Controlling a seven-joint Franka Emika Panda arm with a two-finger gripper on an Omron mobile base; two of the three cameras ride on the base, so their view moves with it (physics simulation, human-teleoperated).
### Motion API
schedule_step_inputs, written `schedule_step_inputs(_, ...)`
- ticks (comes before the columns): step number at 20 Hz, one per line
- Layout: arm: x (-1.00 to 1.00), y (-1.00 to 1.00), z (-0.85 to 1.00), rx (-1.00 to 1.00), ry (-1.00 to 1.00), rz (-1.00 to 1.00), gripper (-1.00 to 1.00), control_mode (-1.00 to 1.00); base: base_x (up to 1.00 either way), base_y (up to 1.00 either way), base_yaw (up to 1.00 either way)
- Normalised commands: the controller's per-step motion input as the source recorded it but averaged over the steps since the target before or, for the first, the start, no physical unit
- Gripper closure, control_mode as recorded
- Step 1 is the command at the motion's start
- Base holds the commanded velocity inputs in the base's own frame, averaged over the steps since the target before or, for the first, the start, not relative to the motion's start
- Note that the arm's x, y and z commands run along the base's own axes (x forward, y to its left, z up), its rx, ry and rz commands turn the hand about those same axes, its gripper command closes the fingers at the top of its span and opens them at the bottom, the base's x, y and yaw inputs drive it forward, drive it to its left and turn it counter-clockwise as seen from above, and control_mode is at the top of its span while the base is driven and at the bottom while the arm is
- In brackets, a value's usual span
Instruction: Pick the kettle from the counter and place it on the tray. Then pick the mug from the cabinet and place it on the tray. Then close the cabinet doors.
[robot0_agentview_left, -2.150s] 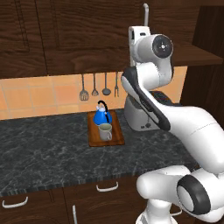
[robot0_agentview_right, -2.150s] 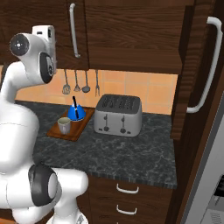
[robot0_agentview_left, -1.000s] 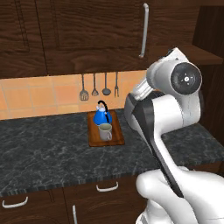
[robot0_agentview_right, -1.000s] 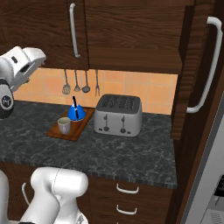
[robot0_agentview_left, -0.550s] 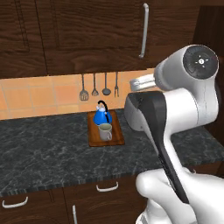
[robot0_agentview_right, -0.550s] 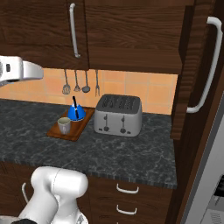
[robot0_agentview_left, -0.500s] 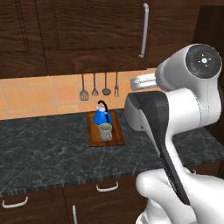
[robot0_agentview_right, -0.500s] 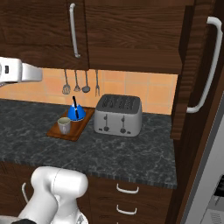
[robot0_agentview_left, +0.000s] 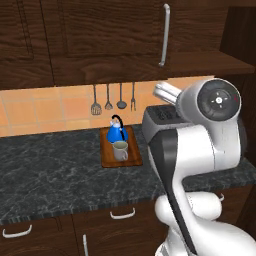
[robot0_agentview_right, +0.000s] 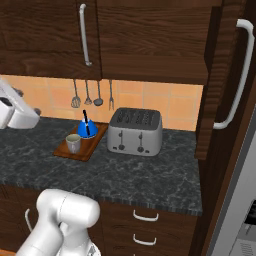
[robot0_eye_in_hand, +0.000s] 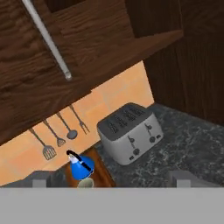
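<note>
I saw the counter (robot0_agentview_left: 60, 170) as dark marbled stone with pale veins, running along an orange tiled backsplash (robot0_agentview_left: 45, 107), dark wood drawers (robot0_agentview_right: 145, 220) with small curved handles below it. The tray (robot0_agentview_left: 121, 153) sat toward the counter's back edge, just left of the toaster (robot0_agentview_right: 135, 132). The kettle (robot0_agentview_left: 117, 134) stood upright on the tray's back half, black handle up. The mug (robot0_agentview_left: 120, 150) stood on the tray's front half, just beside the kettle; I couldn't tell if they touched. In the right base view I read the same layout: tray (robot0_agentview_right: 82, 141), kettle (robot0_agentview_right: 87, 128) behind, mug (robot0_agentview_right: 73, 143) in front near the tray's front left corner.

Four utensils (robot0_agentview_left: 112, 98) hung on the backsplash under the cabinet (robot0_agentview_left: 100, 40), right behind the tray. The cabinet's left door looked shut, the right side open, grey bar handle (robot0_agentview_right: 85, 34) vertical. A tall dark panel with a long curved handle (robot0_agentview_right: 235, 75) stood at the counter's right end.

The gripper (robot0_eye_in_hand: 113, 181) was up high and tilted, looking down over the toaster (robot0_eye_in_hand: 130, 134) and kettle (robot0_eye_in_hand: 80, 166). I saw its fingertips (robot0_eye_in_hand: 40, 180) far apart at the bottom of the hand view, jaws spread wide, nothing between them. The arm's elbow blocked the toaster in the left base view.
</note>
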Motion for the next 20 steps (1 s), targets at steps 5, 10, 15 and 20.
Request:
schedule_step_inputs(5, -0.02, 0.09, -0.11, 0.42, -0.11, -0.53, -1.00, -1.00, 0.00, 0.00, 0.00)
schedule_step_inputs(10, -0.08, -0.03, 0.00, 0.20, -0.16, -0.20, -1.00, -1.00, 0.00, 0.00, 0.00)
schedule_step_inputs(15, -0.07, -0.16, -0.01, 0.24, -0.10, -0.17, -1.00, -1.00, 0.00, 0.00, 0.00)
schedule_step_inputs(20, -0.05, -0.24, 0.00, 0.19, -0.10, -0.22, -1.00, -1.00, 0.00, 0.00, 0.00)
